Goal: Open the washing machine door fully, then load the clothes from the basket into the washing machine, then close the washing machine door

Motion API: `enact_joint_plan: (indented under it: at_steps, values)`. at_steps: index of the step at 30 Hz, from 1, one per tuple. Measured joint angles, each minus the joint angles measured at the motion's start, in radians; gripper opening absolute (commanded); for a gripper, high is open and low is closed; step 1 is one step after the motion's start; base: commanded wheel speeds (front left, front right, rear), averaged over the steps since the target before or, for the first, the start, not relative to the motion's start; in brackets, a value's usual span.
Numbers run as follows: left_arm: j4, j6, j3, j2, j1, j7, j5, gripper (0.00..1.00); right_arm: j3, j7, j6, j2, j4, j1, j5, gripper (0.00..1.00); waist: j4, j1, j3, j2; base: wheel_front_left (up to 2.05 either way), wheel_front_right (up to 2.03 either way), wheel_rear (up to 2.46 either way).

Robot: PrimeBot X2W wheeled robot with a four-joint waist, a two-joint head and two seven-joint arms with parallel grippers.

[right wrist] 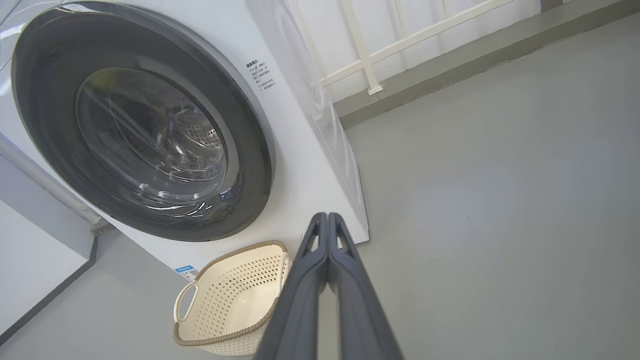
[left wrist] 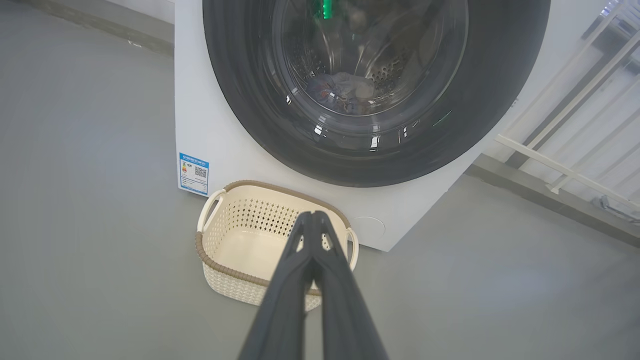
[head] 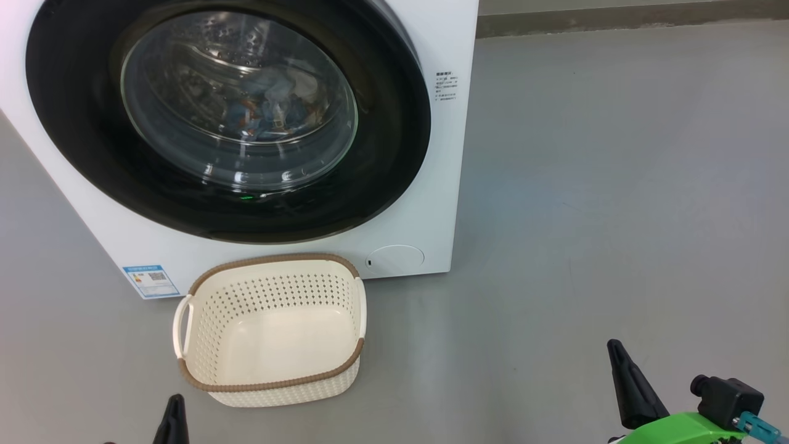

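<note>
Blue label sticker (head: 151, 280) w/ QR code sat low-left on the washing machine (head: 453, 160) front. Its print, and the small text block (head: 445, 86) right of the washing machine door (head: 74, 123), were too small to read. Door was shut. The clothes (head: 271, 105) lay behind the glass, blurred by reflections. The basket (head: 271, 385) stood on the floor (head: 585, 216) just in front. Both the left tool (left wrist: 312, 215) and right tool (right wrist: 327, 216) were pinched closed, gripping nothing. Machine top was cut off.

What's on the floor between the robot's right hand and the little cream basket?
Nothing. In the head view, just bare grey floor stretches between the shut right hand and the cream-white perforated plastic basket with its brown rim.
</note>
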Motion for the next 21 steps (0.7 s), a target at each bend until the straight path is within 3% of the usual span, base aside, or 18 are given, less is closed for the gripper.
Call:
enact_joint_plan:
  at_steps: [21]
  values:
    - [0.026,-0.009,0.016,0.0,-0.044,0.064,-0.248,0.0,-0.024,0.063,0.0,0.0,0.003,-0.003,0.25,0.0,0.003,0.0,0.002,0.0,0.0,0.0,0.0]
